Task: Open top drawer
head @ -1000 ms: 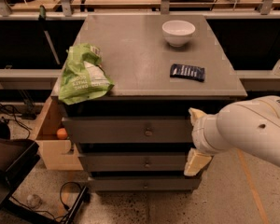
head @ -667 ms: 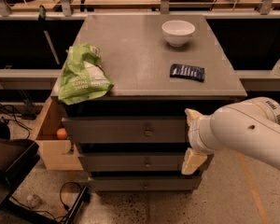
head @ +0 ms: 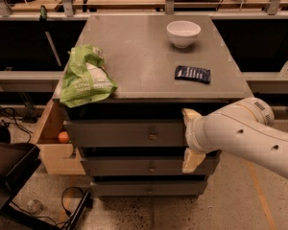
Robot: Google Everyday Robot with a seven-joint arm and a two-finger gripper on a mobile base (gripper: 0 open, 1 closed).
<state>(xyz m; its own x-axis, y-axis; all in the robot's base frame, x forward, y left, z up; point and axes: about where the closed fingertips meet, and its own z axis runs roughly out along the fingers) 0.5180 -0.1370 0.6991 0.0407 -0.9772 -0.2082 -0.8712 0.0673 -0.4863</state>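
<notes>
The grey counter (head: 144, 56) fills the middle of the view. The white arm (head: 249, 133) reaches in from the right, below the counter's front right corner. The top drawer (head: 115, 134) sits directly under the counter's front edge, with two shorter drawer fronts (head: 129, 166) beneath it. A light wooden box drawer (head: 50, 143) juts out below the counter's left edge. A crumpled green bag (head: 86, 78) overhangs the front left corner. The pincer (head: 187, 139) is at the right end of the top drawer's front, spread, one cream finger above the other. A white bowl (head: 183, 33) stands near the back edge, and a dark blue packet (head: 192, 74) lies towards the right edge. The drawer's small knob (head: 152, 136) is just left of the pincer, apart from it.
</notes>
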